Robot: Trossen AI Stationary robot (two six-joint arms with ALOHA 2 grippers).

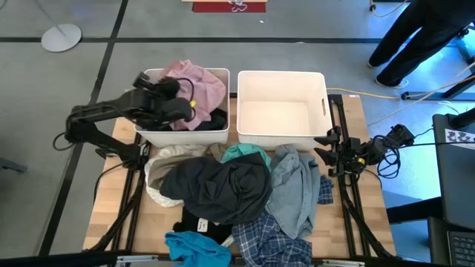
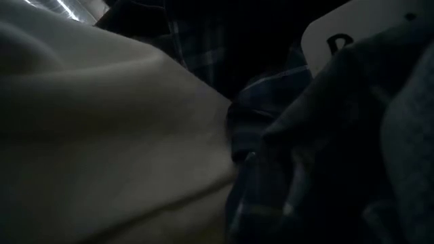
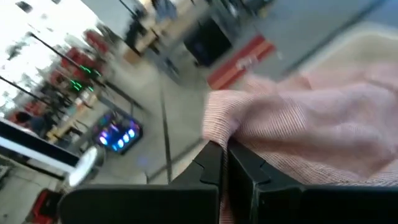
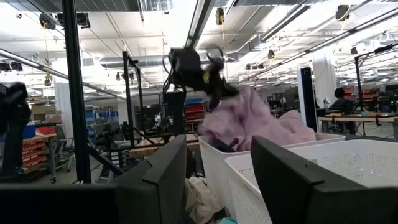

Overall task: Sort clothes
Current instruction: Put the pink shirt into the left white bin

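Pink shirt pinched over the left bin, pile waiting on the table

Beside the landmark, the left white plastic bin, a big heap of soft, limp clothes covers the wooden table; each looks light and floppy, best taken at a bunched fold. Above that bin the left gripper has its jaws pressed on the pink striped cotton shirt. Well right of the bin, the right gripper waits, jaws spread, empty.

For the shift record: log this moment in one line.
left gripper: shut on pink shirt, over left bin | right gripper: jaws open, empty, beside right bin | pile: on table
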